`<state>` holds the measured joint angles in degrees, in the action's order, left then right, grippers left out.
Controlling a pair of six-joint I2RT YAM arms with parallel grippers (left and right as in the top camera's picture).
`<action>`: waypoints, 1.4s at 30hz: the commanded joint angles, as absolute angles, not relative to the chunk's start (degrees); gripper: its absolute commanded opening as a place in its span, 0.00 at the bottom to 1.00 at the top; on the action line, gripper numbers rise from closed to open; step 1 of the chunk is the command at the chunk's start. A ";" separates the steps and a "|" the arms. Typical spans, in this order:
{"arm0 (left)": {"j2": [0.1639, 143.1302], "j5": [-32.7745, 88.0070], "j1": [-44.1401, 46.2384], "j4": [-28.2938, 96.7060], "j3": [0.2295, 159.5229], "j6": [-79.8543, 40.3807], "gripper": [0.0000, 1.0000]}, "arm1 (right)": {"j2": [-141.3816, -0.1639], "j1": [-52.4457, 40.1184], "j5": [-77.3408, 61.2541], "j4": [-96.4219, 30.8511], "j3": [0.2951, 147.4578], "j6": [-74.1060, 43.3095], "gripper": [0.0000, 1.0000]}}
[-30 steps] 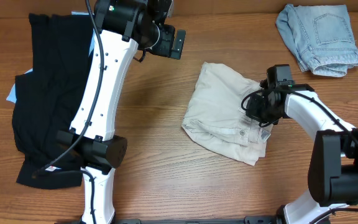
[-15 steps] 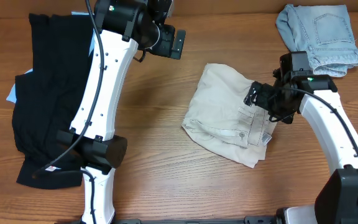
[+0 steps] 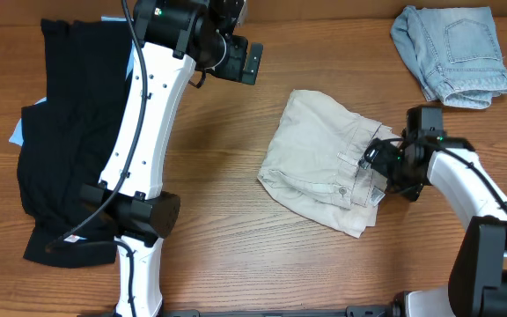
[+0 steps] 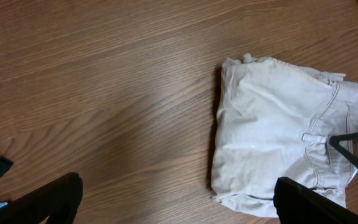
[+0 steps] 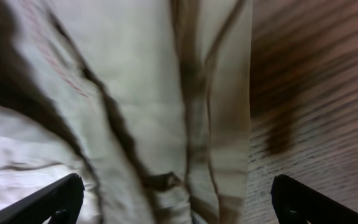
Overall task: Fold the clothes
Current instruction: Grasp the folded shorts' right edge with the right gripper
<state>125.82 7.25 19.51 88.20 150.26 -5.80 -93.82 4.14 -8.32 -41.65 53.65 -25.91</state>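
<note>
A beige garment, crumpled and partly folded, lies mid-table; it also fills the right of the left wrist view. My right gripper hovers low over its right edge, open, with nothing between the fingers. The right wrist view shows the cloth close beneath the right gripper. My left gripper hangs high over the table's back, open and empty, left of the beige garment.
A black garment is spread along the left side, with a bit of blue showing under it. Folded light denim sits at the back right corner. Bare wood lies between the piles.
The right gripper opened and let go of the beige garment, then moved out to its right edge. The garment's right flap now lies further right. The left arm stayed still.
</note>
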 commanded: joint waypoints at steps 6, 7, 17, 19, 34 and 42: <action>126.30 6.83 20.27 88.40 149.51 -4.69 1.00 | -93.89 4.21 -10.13 -37.17 49.06 -26.39 1.00; 126.30 6.83 20.27 88.42 149.40 -4.69 1.00 | -93.89 4.21 -10.15 -36.49 48.62 -26.41 1.00; 126.30 6.83 20.27 88.27 148.97 -4.69 1.00 | -93.95 3.90 -23.49 -25.82 43.24 -26.61 0.80; 126.30 6.83 20.27 88.23 148.97 -4.71 1.00 | -93.95 3.20 -26.39 -23.22 42.68 -26.65 0.75; 126.30 6.83 20.27 88.88 148.97 -4.69 1.00 | -93.78 2.81 -47.37 -2.31 45.76 -37.74 0.04; 126.30 2.48 20.27 90.21 148.97 -4.71 1.00 | -92.58 4.21 -53.69 9.23 57.47 -50.19 0.04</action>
<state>125.82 5.52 19.53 89.95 149.21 -5.61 -94.11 2.98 -48.80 6.00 50.00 -42.83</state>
